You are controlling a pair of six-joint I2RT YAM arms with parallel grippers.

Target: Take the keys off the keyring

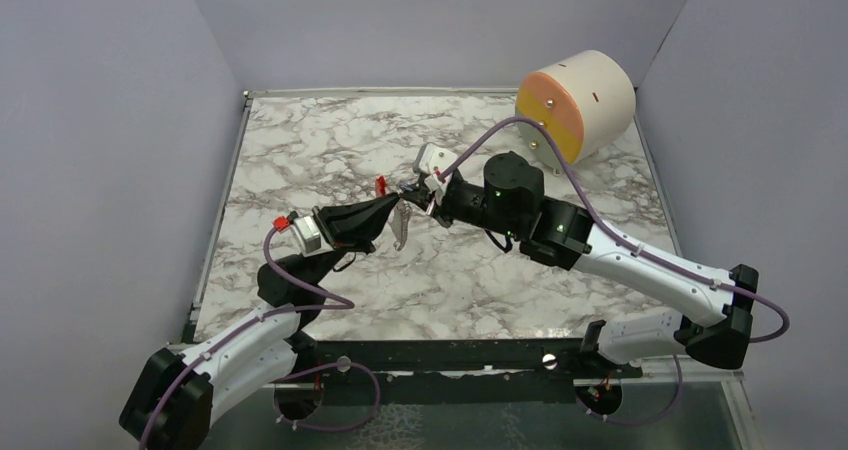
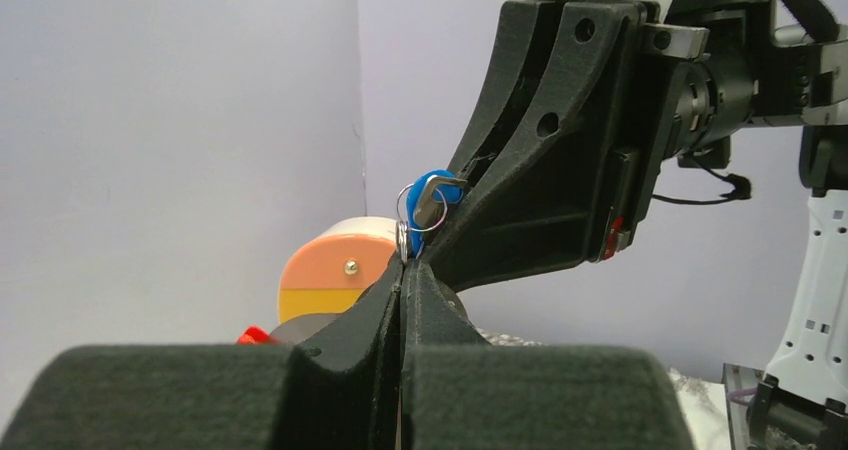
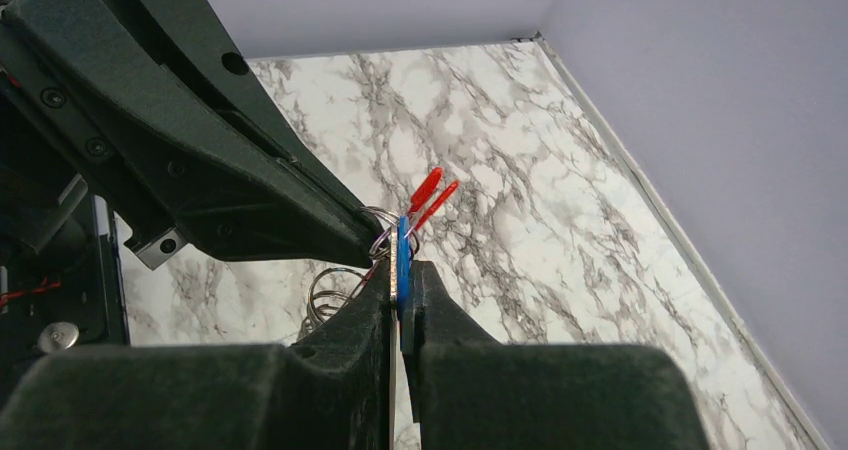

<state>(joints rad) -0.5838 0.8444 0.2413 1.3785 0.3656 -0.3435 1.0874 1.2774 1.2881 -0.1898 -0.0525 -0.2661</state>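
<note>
While the left gripper [image 2: 402, 262] pinches the coiled grey keyring [image 1: 400, 228] dangling toward the marble table [image 1: 300, 150], the right gripper [image 3: 402, 268] clamps the flat blue keys [image 2: 429, 184].

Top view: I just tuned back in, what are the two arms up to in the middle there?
The two arms meet tip to tip above the marble table. The right claw is shut on the small blue key. The left claw is shut on the keyring, whose grey coil hangs below the tips. A thin wire loop runs through the key, so it is not off yet. The cream cylinder sits untouched at the far right corner.
</note>
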